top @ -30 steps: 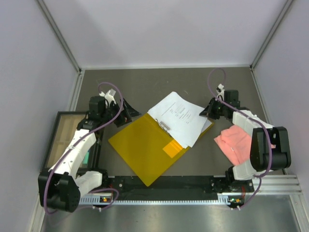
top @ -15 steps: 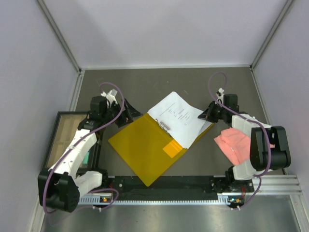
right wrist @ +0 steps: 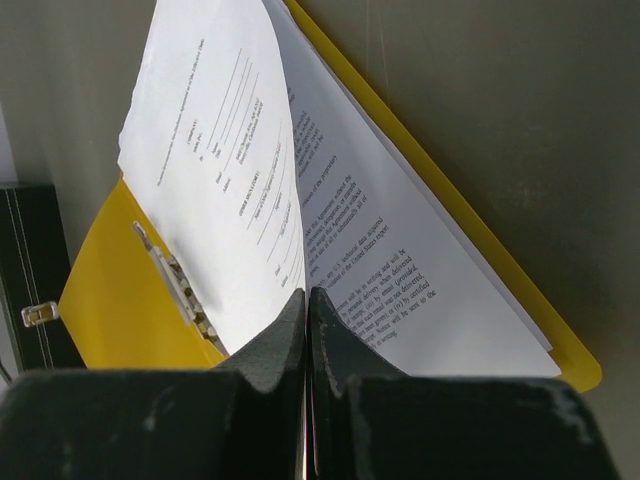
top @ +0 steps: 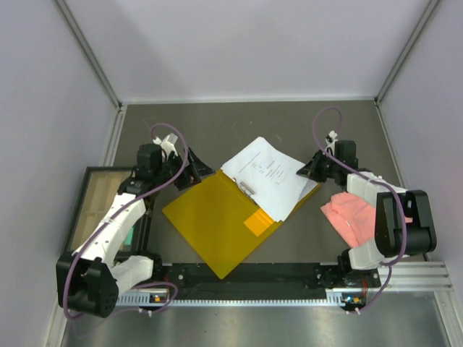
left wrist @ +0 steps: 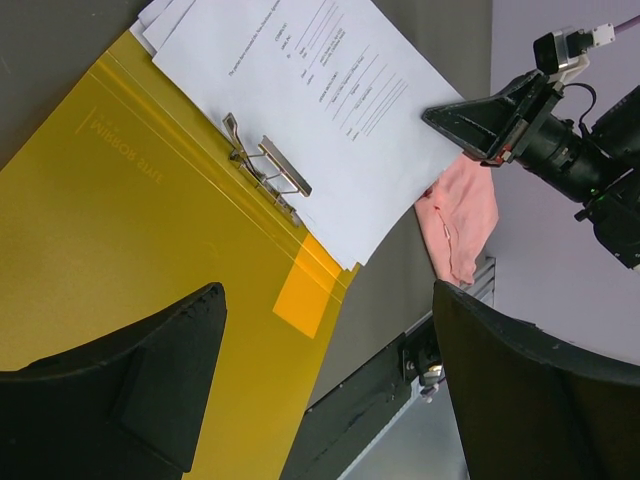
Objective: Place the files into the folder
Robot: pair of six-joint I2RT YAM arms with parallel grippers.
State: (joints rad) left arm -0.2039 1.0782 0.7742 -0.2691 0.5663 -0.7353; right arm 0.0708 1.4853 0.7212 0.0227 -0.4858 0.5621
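My right gripper [right wrist: 307, 298] pinches the edge of the top sheet [right wrist: 210, 150] of the files [top: 269, 178], bowed above the open yellow folder [left wrist: 120, 240]. My left gripper [left wrist: 328, 298] hangs spread over the folder.

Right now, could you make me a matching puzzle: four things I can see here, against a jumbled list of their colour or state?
Things:
1 folder
2 pink cloth
3 left fingers
4 right fingers

States:
a wide apart
b shut on a paper sheet
c yellow, lying open
d crumpled in a heap

Pairs: 1c, 2d, 3a, 4b.
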